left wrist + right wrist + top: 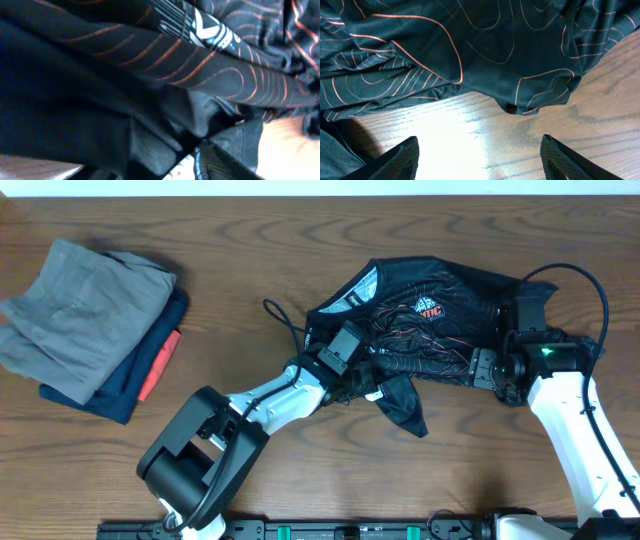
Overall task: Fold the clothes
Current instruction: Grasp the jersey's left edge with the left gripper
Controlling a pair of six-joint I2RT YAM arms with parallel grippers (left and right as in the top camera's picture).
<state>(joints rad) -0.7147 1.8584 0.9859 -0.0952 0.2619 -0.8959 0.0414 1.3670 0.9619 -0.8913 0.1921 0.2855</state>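
1. The counter carries the jersey crumpled at centre-right, well apart from the folded pile (likely finished work).
2. The right gripper hovers open beside the jersey's edge, ready to pinch.
3. The left gripper is buried in cloth; whether it grips, I cannot tell.

free: table front | blocked: jersey centre, folded stack left

No text can be read. The black jersey has an orange-white chest logo too small to make out, and its white lettering is blurred and cut off.
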